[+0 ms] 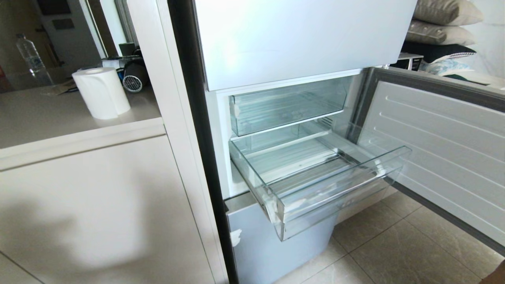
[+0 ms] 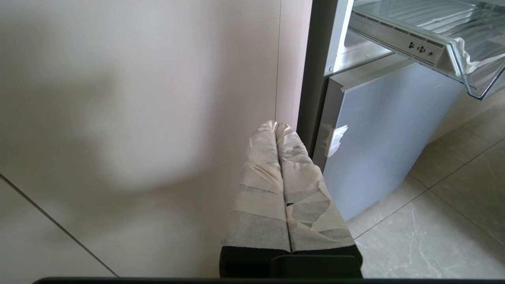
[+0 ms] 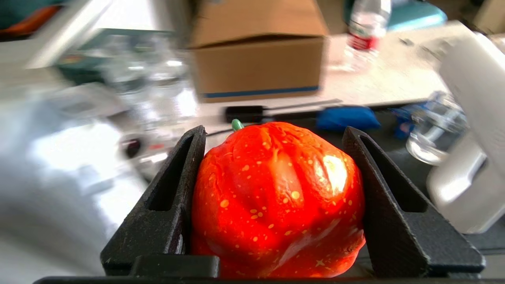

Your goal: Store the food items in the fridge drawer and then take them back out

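This is looking like a home kitchen that is also serving as a test room. A tall fridge (image 1: 300,43) is standing with its middle door (image 1: 442,146) swung open, and a clear fridge drawer (image 1: 323,185) is sticking out over a tiled floor (image 1: 398,252). Beside it, a pale counter (image 1: 47,114) is carrying a paper towel roll (image 1: 101,92) and a water bottle (image 1: 29,57). Cushions (image 1: 444,21) are lying stacked behind the fridge. On another surface a cardboard box (image 3: 258,51), more bottles and loose tools are sitting in disorder.
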Tool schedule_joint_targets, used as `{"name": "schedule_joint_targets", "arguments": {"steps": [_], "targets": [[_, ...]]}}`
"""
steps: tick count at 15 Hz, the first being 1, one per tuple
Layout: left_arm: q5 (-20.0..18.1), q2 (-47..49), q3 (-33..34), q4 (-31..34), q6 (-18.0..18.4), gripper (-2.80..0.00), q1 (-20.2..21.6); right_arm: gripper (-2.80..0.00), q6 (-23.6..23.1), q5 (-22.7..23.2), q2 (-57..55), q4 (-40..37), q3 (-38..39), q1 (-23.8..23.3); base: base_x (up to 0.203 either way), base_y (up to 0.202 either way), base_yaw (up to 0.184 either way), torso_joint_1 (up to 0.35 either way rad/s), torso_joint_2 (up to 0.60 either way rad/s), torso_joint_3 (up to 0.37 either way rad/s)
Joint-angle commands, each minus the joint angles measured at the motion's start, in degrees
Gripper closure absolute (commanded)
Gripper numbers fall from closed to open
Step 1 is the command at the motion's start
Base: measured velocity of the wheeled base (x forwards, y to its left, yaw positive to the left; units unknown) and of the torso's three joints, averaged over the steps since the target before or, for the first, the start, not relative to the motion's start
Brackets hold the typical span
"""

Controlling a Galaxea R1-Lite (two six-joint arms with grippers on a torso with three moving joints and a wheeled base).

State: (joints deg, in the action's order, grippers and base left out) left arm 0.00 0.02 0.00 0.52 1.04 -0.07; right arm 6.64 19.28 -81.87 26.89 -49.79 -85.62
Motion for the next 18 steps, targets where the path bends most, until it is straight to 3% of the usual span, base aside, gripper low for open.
{"name": "schedule_joint_targets", "arguments": {"steps": [1, 12, 18], "targets": [[0.0, -0.1, 0.0, 0.0, -0.1, 0.0, 0.0, 0.0, 0.1, 0.3, -10.1, 1.2, -3.0, -2.6, 0.0, 0.0, 0.0, 0.0, 0.0, 0.0], [0.0, -0.1, 0.0, 0.0, 0.0, 0.0, 0.0, 0.0, -3.3, 0.0, -41.9, 10.0, -19.3, -8.1, 0.0, 0.0, 0.0, 0.0, 0.0, 0.0], [0.0, -0.1, 0.0, 0.0, -0.1, 0.0, 0.0, 0.0, -5.1, 1.1, -47.7, 10.1, -21.5, -8.3, 0.0, 0.0, 0.0, 0.0, 0.0, 0.0]]}}
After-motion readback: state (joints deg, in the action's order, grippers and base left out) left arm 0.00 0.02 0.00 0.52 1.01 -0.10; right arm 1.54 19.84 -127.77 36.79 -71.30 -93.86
